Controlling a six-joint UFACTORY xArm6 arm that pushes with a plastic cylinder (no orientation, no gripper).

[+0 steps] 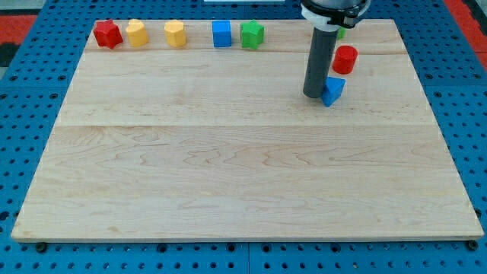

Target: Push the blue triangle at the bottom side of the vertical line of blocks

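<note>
The blue triangle [332,90] lies near the view's top right. My tip [313,94] stands right against its left side, touching or nearly so. A red cylinder [345,58] stands just above the triangle. A green block [340,32] peeks out above the red cylinder, mostly hidden by the arm. These three lie roughly in a vertical line, with the blue triangle lowest.
Along the board's top edge sits a row: a red star-like block [108,33], a yellow heart-like block [175,33], a yellow block, a blue block [221,33], a green block [252,33]. The wooden board [228,167] ends in blue pegboard.
</note>
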